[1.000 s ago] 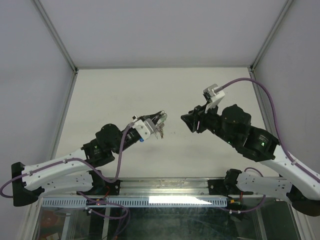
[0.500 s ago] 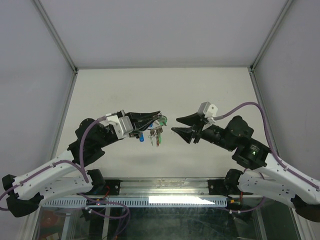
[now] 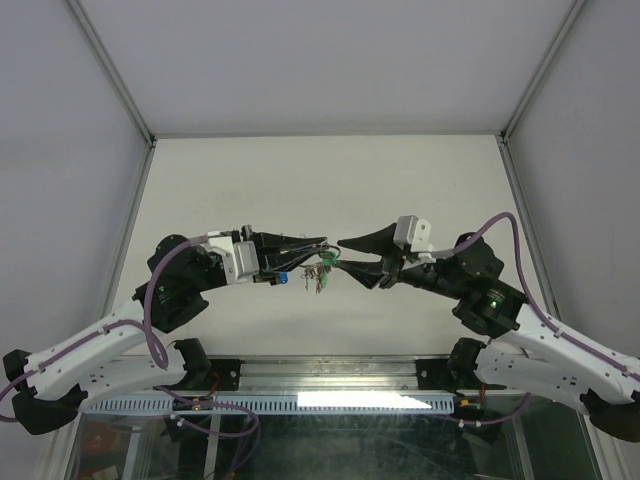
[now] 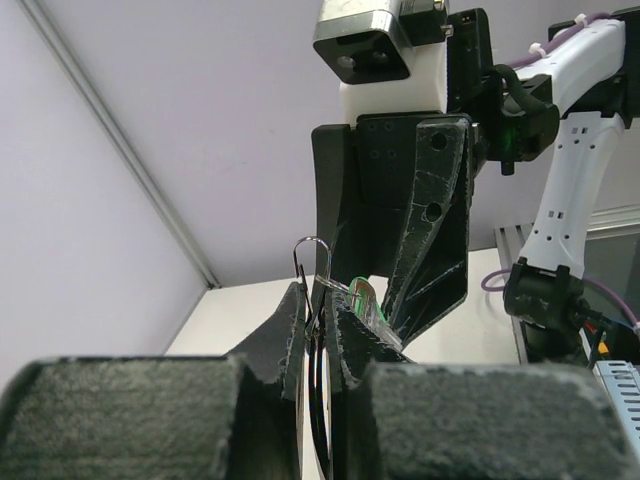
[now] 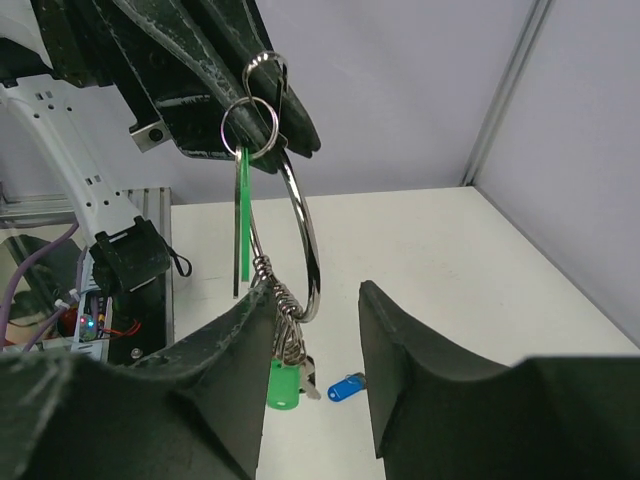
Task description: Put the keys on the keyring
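Left claw (image 3: 321, 243), pressed tight on the thin silver wire keyring (image 5: 313, 255), holds it above the table (image 3: 420, 180); the right claw (image 3: 340, 252), spread, sits at its 3 o'clock. The right wrist view shows the ring's curve and a glossy green-capped key (image 5: 283, 385) dangling at 6 o'clock; the left wrist view catches the ring edge-on.

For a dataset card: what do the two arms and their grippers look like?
The left arm and the right arm have white links and black joints, each trailed by a purple cable. A white camera block sits at each wrist. The left gripper and right gripper are black, with tapered fingers.
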